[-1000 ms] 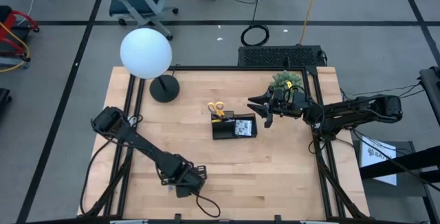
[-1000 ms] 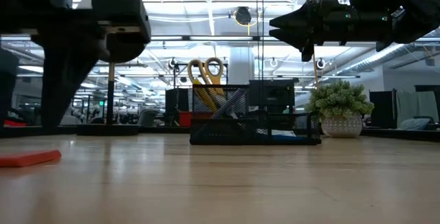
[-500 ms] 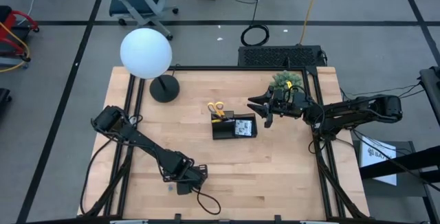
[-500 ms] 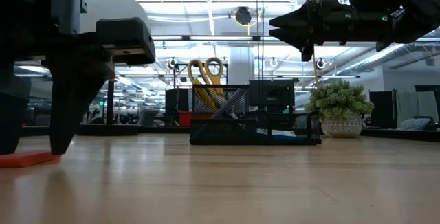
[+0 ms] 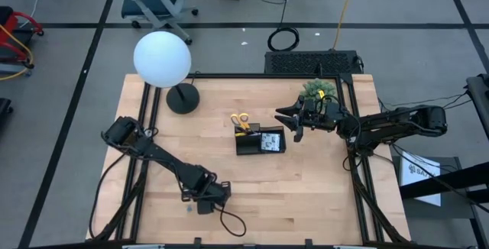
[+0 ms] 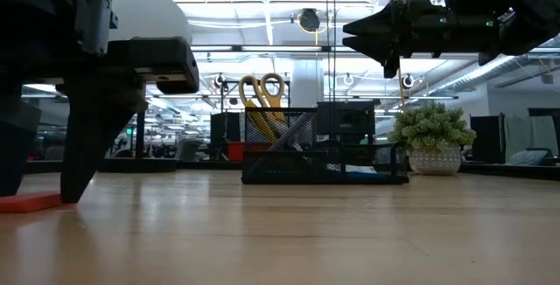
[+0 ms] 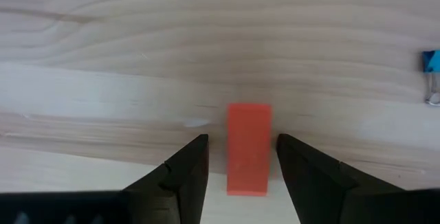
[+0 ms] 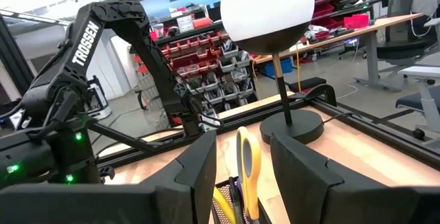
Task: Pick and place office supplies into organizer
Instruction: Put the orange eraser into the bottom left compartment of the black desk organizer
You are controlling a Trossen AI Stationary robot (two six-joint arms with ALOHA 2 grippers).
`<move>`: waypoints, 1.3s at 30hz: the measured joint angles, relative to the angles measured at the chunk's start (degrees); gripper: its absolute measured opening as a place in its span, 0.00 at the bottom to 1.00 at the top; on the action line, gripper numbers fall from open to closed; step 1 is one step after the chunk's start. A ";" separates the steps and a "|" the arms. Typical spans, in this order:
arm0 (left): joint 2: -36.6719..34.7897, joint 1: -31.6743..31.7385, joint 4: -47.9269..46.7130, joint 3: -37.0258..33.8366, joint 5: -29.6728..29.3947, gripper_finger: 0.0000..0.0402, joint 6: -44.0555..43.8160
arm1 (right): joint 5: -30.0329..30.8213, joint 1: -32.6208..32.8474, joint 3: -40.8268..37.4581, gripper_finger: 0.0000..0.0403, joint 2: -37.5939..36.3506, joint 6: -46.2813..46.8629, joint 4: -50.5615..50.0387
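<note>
A small red eraser (image 7: pixel 248 148) lies flat on the wooden table near its front edge; it also shows in the low view (image 6: pixel 26 203). My left gripper (image 7: pixel 242 148) is open and low over it, one finger on either side of its long edges, with narrow gaps showing. In the high view my left gripper (image 5: pixel 200 202) hides the eraser. The black organizer (image 5: pixel 260 140) stands mid-table with yellow-handled scissors (image 6: pixel 261 93) upright in its back compartment. My right gripper (image 5: pixel 294 123) is open and empty, hovering above the organizer's right end (image 6: pixel 385 40).
A lamp with a white globe (image 5: pixel 162 58) and a black round base (image 5: pixel 182 98) stands at the far left. A green plant (image 5: pixel 317 90) stands at the far right, behind my right arm. A blue binder clip (image 7: pixel 432 69) lies near the eraser.
My left gripper has gone down to the table, and its open fingers now stand on either side of the red eraser, which has not moved.
</note>
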 joint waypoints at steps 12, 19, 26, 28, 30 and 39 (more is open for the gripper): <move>2.38 0.49 -0.34 0.16 2.15 0.46 -1.06 | 0.00 0.00 0.00 0.32 0.00 0.00 0.00; 3.17 0.97 0.51 0.12 3.05 0.45 -0.80 | 0.01 0.00 0.00 0.32 -0.01 0.01 -0.02; 3.26 1.15 1.32 0.04 3.57 0.29 0.13 | 0.00 0.00 0.00 0.32 0.00 0.00 -0.02; 3.26 1.19 1.49 0.04 3.69 0.23 0.28 | 0.00 0.00 0.00 0.32 0.00 0.00 0.00; 3.26 1.21 1.52 0.04 3.75 0.17 0.43 | 0.00 0.00 0.00 0.32 0.00 0.00 -0.02; 3.23 1.19 1.50 0.12 3.24 0.15 0.02 | 0.00 0.00 0.00 0.32 0.00 0.00 0.00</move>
